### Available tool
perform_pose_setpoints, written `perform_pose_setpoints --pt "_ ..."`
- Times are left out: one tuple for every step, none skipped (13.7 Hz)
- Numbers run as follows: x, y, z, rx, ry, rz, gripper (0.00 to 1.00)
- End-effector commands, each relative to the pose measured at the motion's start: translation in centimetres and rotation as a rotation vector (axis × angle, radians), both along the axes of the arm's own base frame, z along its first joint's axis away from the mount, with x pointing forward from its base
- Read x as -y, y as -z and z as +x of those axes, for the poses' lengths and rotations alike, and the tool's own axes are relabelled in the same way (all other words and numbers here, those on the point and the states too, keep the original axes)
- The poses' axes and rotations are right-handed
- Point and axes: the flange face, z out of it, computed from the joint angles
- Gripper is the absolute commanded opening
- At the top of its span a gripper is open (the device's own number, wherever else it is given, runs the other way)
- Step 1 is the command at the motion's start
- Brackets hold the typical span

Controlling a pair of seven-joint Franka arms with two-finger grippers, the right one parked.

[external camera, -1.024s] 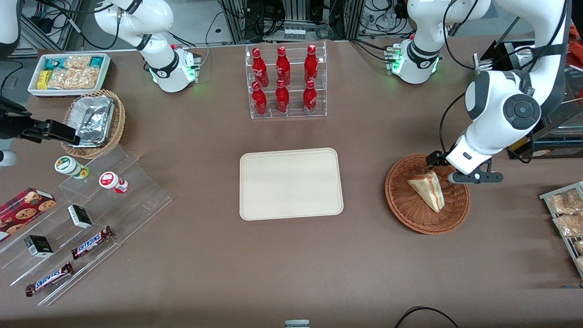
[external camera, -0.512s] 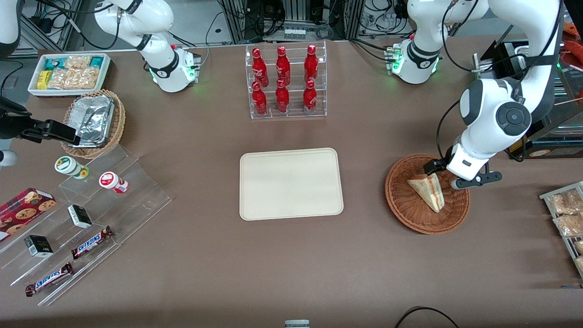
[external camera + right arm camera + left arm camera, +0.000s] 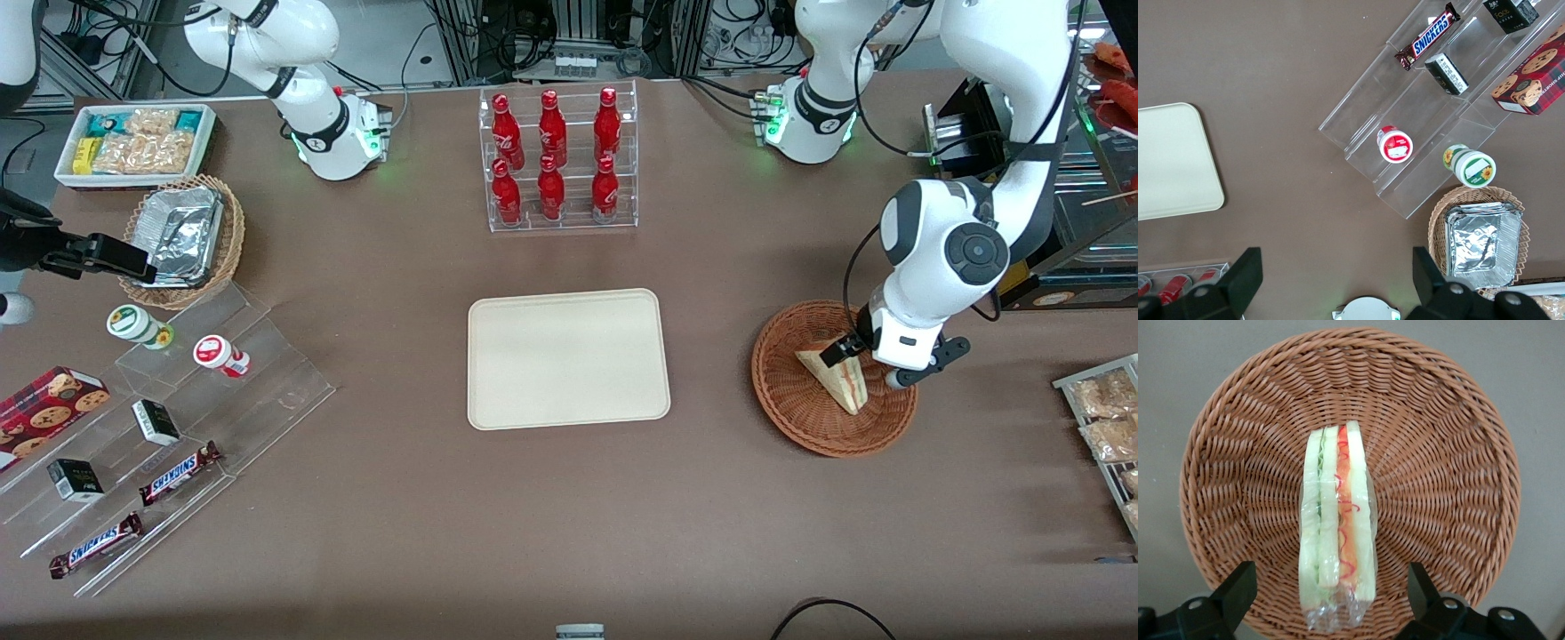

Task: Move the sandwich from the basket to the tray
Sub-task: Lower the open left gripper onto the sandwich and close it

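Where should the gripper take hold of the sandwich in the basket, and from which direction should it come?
Probably from above, one finger on each flat bread face of the sandwich, squeezing across the layers. It stands on edge in the basket, cut edge up, so both faces are free. The gripper hangs over it, open, its fingers already straddling the wedge.

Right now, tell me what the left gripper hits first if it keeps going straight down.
Probably the sandwich: the open gripper hangs over it, a finger on each side, in the basket.
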Motion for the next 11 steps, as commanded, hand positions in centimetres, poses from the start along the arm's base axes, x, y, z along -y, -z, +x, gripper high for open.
perform_pose_setpoints --pt "0.3 1.1 -0.1 0.004 -0.067 -0.007 1.00" --pt "0.3 1.6 -0.1 -0.003 -0.069 -0.006 1.00" --pt "0.3 2.0 -0.1 -0.005 -0.078 -0.014 1.00" --pt "0.3 2.1 -0.1 -0.008 -0.097 -0.027 1.00" --pt "0.3 2.5 -0.2 -0.017 -0.105 -0.033 1.00" --pt "0.3 3.2 -0.3 -0.029 -0.107 -0.032 1.00" --pt "0.3 3.5 -0.3 -0.034 -0.107 -0.031 1.00" --pt "0.3 3.6 -0.3 -0.035 -0.107 -0.031 1.00" --pt "0.3 3.6 -0.3 -0.035 -0.107 -0.031 1.00" --pt "0.3 3.7 -0.3 -0.037 -0.107 -0.031 0.98" --pt "0.3 3.9 -0.3 -0.038 -0.105 -0.031 0.97"
